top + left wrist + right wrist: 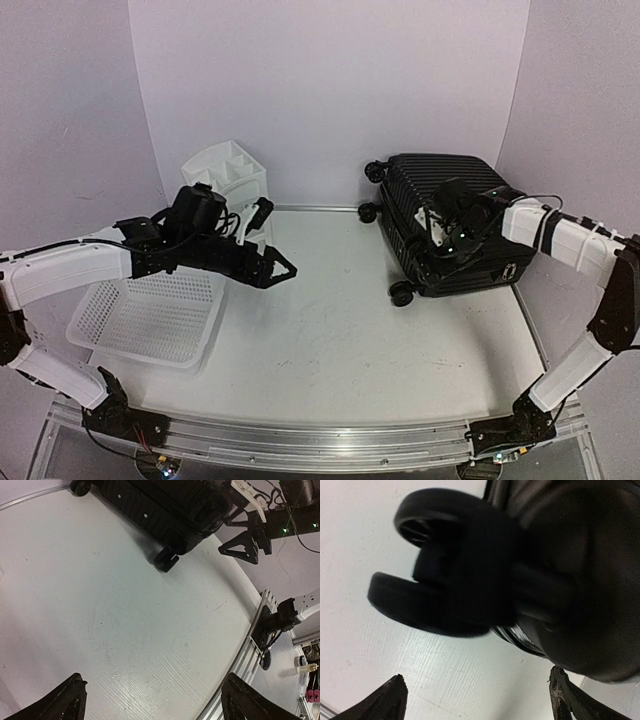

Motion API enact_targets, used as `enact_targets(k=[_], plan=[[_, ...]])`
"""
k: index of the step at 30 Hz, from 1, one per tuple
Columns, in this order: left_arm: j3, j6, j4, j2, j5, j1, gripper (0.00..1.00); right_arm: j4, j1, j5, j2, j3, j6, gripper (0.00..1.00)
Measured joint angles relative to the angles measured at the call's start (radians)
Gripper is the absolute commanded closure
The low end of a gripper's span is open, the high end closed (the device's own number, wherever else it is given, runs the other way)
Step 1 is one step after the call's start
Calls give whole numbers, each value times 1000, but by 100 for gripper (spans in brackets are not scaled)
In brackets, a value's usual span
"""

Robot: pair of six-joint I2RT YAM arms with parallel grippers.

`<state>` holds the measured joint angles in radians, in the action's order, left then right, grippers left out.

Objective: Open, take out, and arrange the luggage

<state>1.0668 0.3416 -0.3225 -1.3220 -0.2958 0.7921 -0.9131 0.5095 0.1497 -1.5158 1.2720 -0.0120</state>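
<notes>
The luggage [450, 215] is a black ribbed hard-shell suitcase lying shut at the back right of the table, its caster wheels pointing left. My right gripper [440, 240] hangs open over its left half. In the right wrist view a double caster wheel [437, 575] fills the frame just beyond the open right gripper [475, 702], with nothing between the fingers. My left gripper [280, 268] is open over the table's middle left, well apart from the luggage [160, 510]. In the left wrist view the left gripper [157, 700] holds nothing, and one caster wheel [166, 559] rests on the table.
A white mesh basket [150, 320] lies at the near left under the left arm. A small white drawer unit [228, 175] stands at the back left. The table's metal rail [320, 445] runs along the near edge. White walls close in the back and sides.
</notes>
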Motion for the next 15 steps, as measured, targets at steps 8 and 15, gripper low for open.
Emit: enact_targets(k=[8, 15], plan=[[-3, 0, 43, 4, 20, 51, 5, -19, 169, 286, -100, 65, 272, 4], [-44, 0, 64, 97, 58, 51, 4, -7, 226, 361, -101, 151, 500, 5]])
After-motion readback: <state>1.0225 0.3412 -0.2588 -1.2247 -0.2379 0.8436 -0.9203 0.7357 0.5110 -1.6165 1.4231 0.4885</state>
